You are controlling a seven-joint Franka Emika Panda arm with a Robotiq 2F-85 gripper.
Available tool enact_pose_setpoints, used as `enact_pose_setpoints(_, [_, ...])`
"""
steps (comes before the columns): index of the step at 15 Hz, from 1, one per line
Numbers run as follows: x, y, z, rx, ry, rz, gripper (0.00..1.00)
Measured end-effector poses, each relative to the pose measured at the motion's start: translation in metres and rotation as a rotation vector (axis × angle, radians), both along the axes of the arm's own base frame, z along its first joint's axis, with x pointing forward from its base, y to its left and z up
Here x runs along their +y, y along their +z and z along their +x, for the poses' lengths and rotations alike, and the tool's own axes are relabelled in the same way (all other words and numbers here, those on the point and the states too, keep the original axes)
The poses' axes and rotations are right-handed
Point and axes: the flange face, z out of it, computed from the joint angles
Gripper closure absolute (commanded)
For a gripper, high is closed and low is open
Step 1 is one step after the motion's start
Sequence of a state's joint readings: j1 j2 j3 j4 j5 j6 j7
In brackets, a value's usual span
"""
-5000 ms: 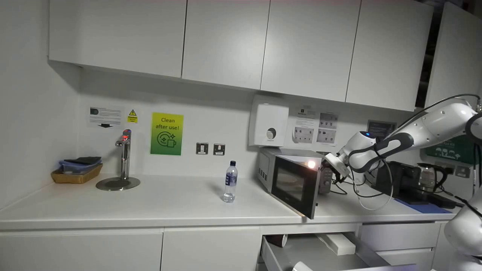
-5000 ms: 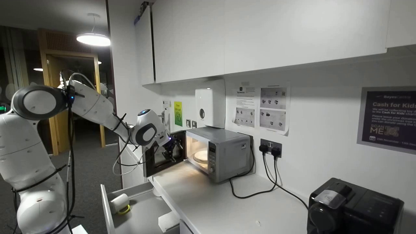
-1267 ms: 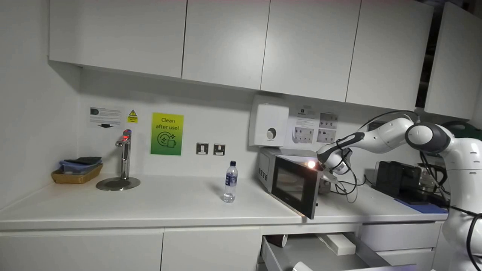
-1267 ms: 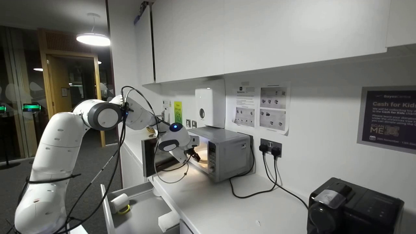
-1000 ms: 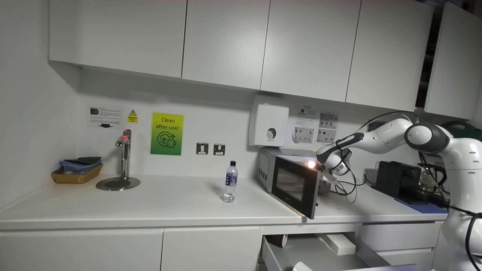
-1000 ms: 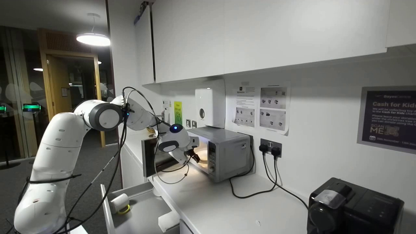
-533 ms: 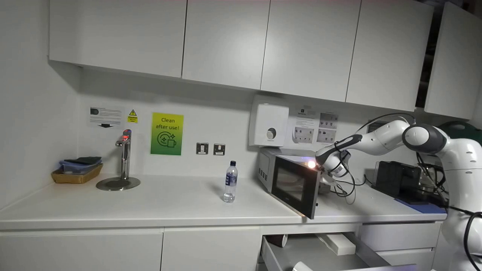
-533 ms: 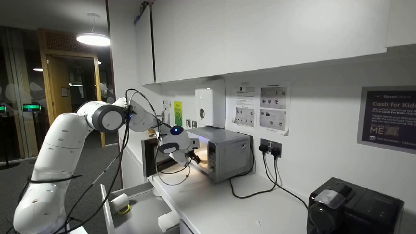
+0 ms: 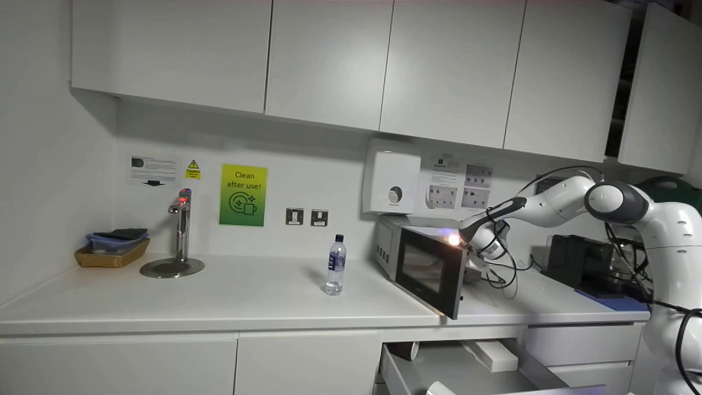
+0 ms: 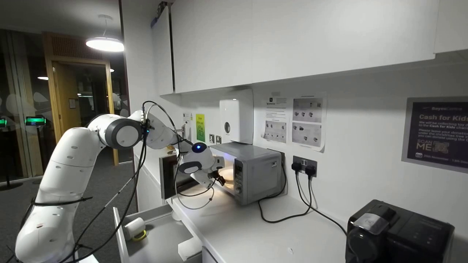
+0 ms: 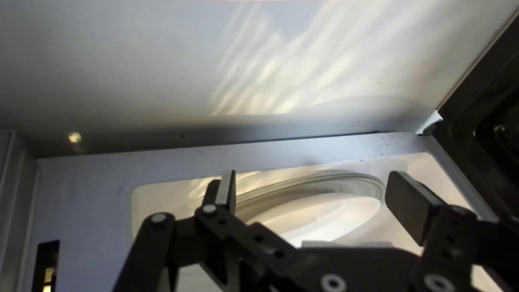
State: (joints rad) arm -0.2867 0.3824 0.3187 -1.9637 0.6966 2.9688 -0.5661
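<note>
Your pincer is spread wide at the mouth of the lit microwave. Framed within its gap but deeper in, as your wrist view shows, a white dish sits on the glass turntable. The microwave door is swung out beside your pincer. Past the door, on the worktop, a water bottle stands upright; on the microwave's other side you have a black coffee machine. Below the worktop a drawer is pulled out, with a white mug lying on its side in it.
</note>
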Motion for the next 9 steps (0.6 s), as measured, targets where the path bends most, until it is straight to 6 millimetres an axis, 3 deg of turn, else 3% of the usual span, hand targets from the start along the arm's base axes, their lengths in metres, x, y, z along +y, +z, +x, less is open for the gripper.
enact_pose_setpoints(9, [0.0048, 0.0034, 0.0010, -0.085, -0.081, -0.022, 0.00])
